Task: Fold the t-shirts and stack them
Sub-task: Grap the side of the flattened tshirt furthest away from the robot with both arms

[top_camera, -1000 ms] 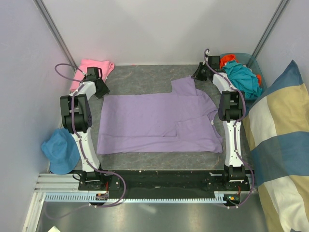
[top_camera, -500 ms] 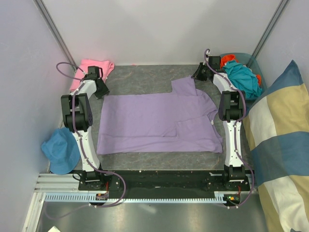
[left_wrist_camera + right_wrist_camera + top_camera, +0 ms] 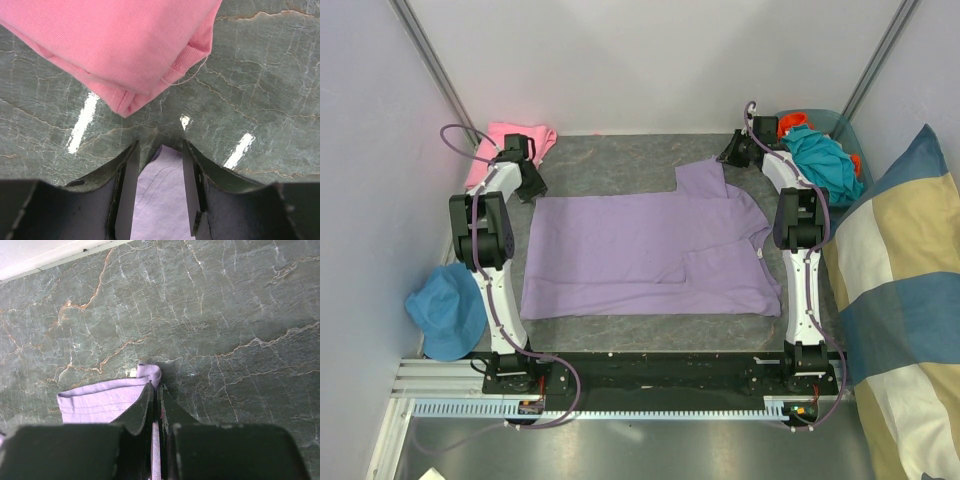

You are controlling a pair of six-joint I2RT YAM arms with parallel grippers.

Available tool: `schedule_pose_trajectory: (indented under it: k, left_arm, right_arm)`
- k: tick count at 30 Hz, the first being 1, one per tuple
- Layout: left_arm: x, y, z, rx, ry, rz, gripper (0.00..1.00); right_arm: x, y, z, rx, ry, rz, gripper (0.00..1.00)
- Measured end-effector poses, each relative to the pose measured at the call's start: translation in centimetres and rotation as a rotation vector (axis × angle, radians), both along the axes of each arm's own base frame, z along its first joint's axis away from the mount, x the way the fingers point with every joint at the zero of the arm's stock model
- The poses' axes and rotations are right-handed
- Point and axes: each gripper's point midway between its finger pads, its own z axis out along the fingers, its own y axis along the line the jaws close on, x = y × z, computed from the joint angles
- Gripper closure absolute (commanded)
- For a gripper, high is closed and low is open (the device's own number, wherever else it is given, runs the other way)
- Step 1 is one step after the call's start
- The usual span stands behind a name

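Teal bin [image 3: 842, 120] holds crumpled teal and orange clothes [image 3: 820, 160]. The right pincer [image 3: 155, 386] pinches the lavender cloth t-shirt [image 3: 650, 255]; the left pincer [image 3: 160, 145] is spread.

Both my arms stretch forward from their bases, elbows bent up, wrists tipped down at the far end. My left gripper [image 3: 159, 150] is at the far left, low, with the jaws apart and a clear gap between the fingers. My right gripper [image 3: 155, 390] is at the far right, low — jaws pressed together, pinching an edge of the lavender t-shirt [image 3: 100, 400].
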Motion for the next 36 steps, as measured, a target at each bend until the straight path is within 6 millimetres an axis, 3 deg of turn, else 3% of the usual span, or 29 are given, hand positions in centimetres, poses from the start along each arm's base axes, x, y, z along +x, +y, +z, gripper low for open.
schedule_pose_trajectory:
  k: [6, 13, 17, 22, 25, 28, 29, 36]
  left_arm:
    - [0.1, -0.3, 0.0, 0.011, -0.006, -0.007, 0.38]
    - [0.1, -0.7, 0.0, 0.02, -0.017, -0.016, 0.4]
    - [-0.1, -0.6, 0.0, 0.026, -0.018, -0.013, 0.49]
    - [-0.6, -0.5, -0.1, 0.038, -0.011, -0.01, 0.52]
    - [-0.8, -0.6, -0.1, 0.042, -0.007, -0.012, 0.62]
    - [-1.1, -0.5, -0.2, 0.051, 0.0, -0.013, 0.8]
    - [-1.2, -0.5, -0.3, 0.055, 0.002, -0.013, 0.96]
    - [-1.3, -0.5, -0.3, 0.068, 0.008, -0.017, 0.98]
  right_arm:
    - [0.0, 0.0, 0.0, 0.005, 0.0, 0.001, 0.95]
    - [0.0, 0.0, 0.0, 0.011, 0.0, 0.001, 0.94]
    - [0.0, 0.0, 0.0, 0.013, 0.0, 0.002, 0.95]
    - [0.0, -0.1, -0.1, 0.016, 0.0, 0.001, 0.95]
    - [0.0, -0.4, -0.1, 0.024, 0.001, -0.004, 0.94]
    - [0.1, -1.1, -0.1, 0.026, 0.002, -0.014, 0.94]
    - [0.1, -1.2, -0.1, 0.028, 0.003, -0.017, 0.94]
    - [0.1, -1.5, -0.1, 0.035, 0.005, -0.022, 0.95]
